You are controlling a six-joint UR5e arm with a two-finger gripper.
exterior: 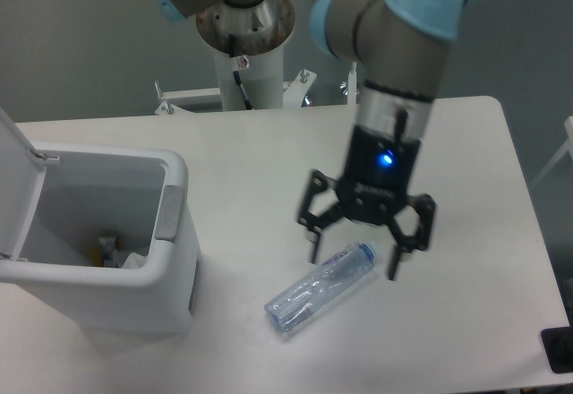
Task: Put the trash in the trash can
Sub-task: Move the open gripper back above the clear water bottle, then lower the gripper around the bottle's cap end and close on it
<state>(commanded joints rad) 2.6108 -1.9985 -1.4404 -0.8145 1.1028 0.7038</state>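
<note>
We recorded the black two-finger gripper (355, 258), fingers spread and empty, above the cap end of the clear blue-tinged plastic bottle (321, 288), right of the large white rectangular trash can (170, 233).

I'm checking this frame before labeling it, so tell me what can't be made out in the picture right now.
- Contents of the trash can: its near wall hides most of the inside; only scraps show at the bottom, too small to identify.
- Trash can lid: cut off by the left edge.
- Bottle label: too small to read.
- Gripper: motion blur softens the fingers; height above the bottle unclear.
- Dark object: cut off at the right edge.
</note>
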